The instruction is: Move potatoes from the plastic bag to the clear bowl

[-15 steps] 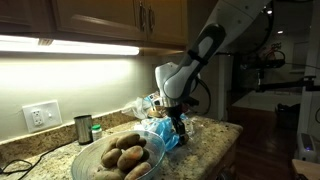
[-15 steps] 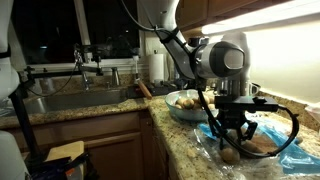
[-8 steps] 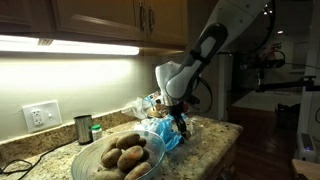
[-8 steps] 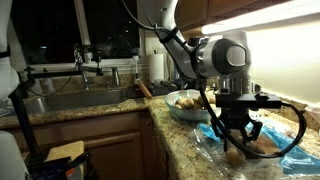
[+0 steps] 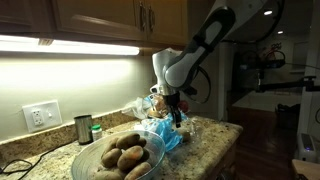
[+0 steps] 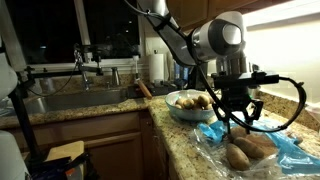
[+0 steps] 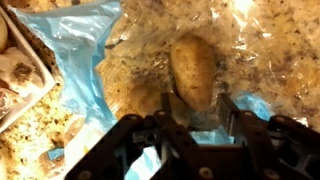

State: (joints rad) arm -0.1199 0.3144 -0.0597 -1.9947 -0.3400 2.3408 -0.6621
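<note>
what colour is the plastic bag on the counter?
The plastic bag is clear with light-blue parts; it shows best in the wrist view.

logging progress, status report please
Gripper half open above plastic bag. Potato below its fingertips, not held. Clear bowl holds several potatoes. Nothing blocking.

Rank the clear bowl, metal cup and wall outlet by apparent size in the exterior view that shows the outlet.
1. clear bowl, clearly largest, though it is also nearest the camera.
2. wall outlet.
3. metal cup.
</note>
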